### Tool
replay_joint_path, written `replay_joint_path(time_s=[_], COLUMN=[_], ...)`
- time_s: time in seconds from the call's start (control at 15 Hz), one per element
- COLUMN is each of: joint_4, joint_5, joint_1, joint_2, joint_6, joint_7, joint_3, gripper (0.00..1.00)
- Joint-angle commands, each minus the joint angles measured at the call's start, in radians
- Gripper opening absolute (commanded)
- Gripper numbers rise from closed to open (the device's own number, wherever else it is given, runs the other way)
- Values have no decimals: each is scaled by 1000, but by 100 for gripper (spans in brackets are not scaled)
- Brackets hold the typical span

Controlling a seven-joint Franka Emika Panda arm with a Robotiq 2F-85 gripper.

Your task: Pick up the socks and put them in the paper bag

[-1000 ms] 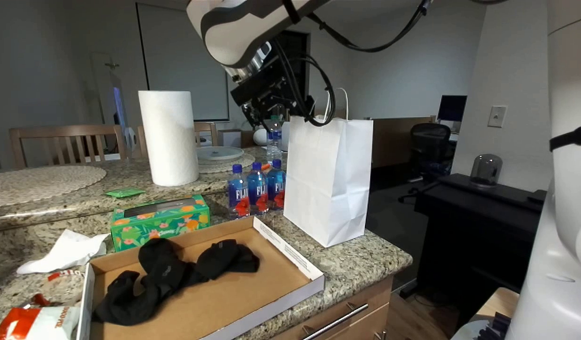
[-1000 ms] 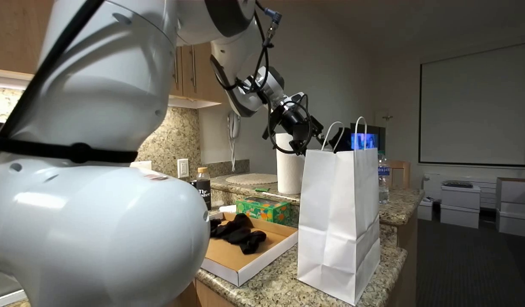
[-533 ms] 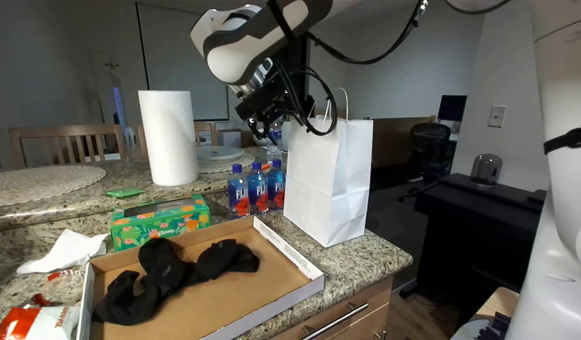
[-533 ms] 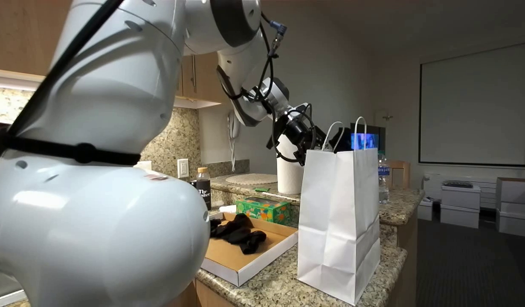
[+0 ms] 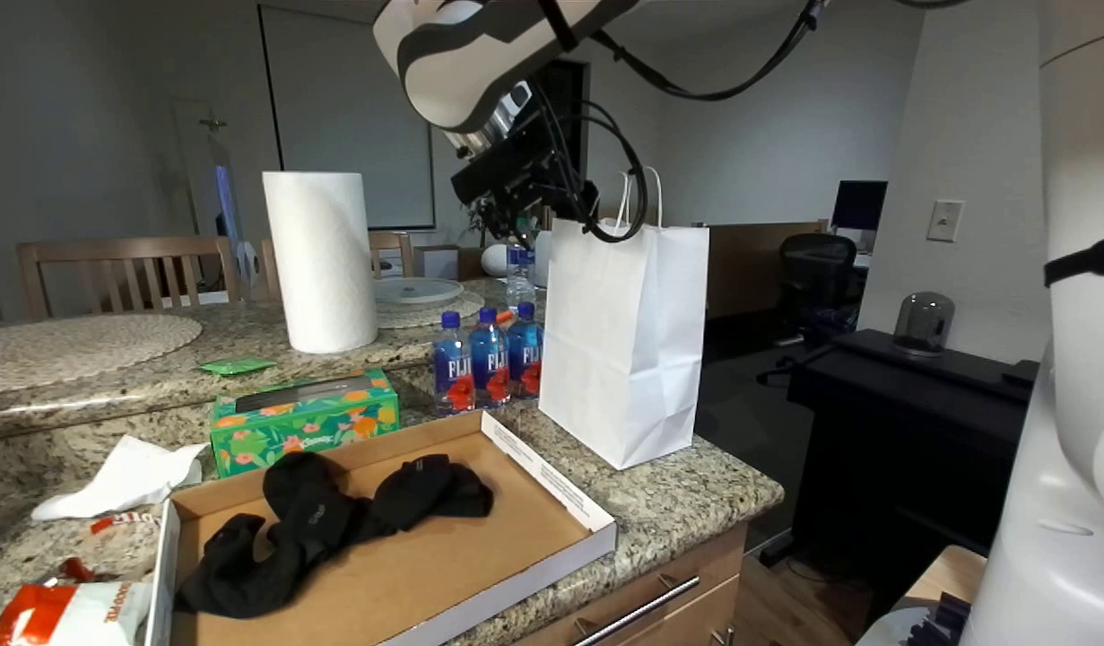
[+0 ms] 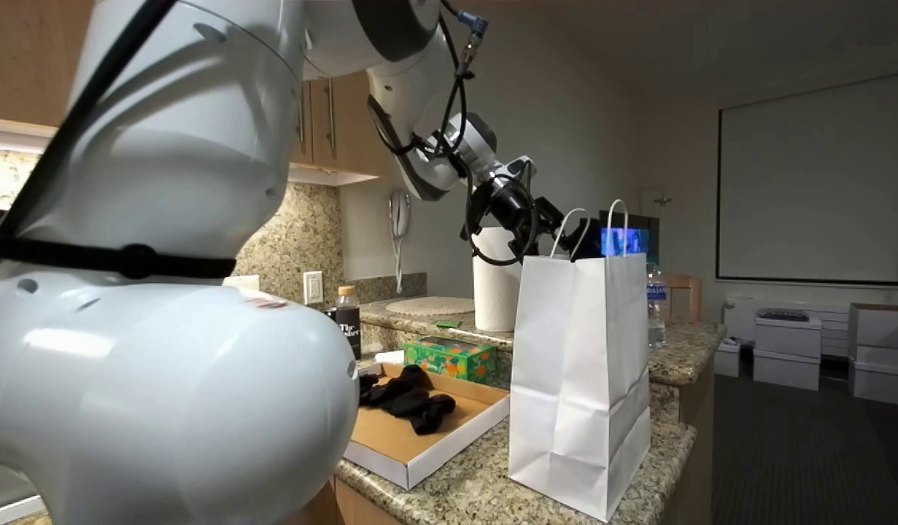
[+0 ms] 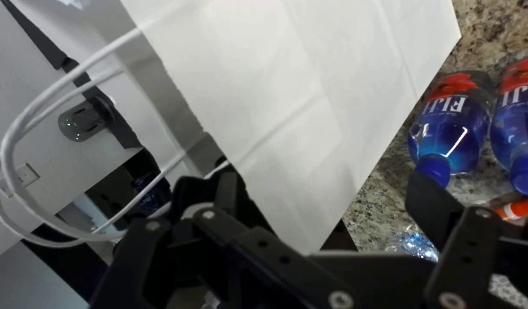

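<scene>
Black socks point(image 5: 314, 529) lie crumpled together in a shallow cardboard tray point(image 5: 552, 475); in an exterior view the socks point(image 6: 412, 401) are partly behind the robot's arm. The white paper bag point(image 5: 605, 359) stands upright near the counter's corner, handles up. My gripper point(image 7: 324, 180) stands open, its fingers point(image 7: 431, 210) wide apart with nothing held. In both exterior views the gripper point(image 5: 507, 233) hangs at about the height of the bag's rim, on its far side. A dark patch point(image 6: 586, 237) shows by the handles; whether it is a sock I cannot tell.
Fiji bottles point(image 5: 490, 359) stand beside the bag, with a larger clear bottle point(image 5: 520, 278) behind. A paper towel roll point(image 5: 323, 260) is on the raised ledge. A tissue box point(image 5: 305, 422) sits behind the tray. The counter's edge point(image 5: 767, 493) is close to the bag.
The gripper dipped beside the bag's rim half a second ago and has risen again, standing slightly closer to the bag than at first. Socks, tray and bag have not moved.
</scene>
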Motion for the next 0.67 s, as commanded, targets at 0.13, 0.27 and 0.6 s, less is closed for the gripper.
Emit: replay_joint_path(time_s=[0.13,0.27,0.6], joint_4=[-97,-116,-148], joint_5=[-5,-1,8], joint_1=[-23,-34,-62], joint_2=[-130,-158,-189], joint_6=[63,78,141], joint_7=[64,74,45], joint_3=[4,3,7], gripper=[100,100,100])
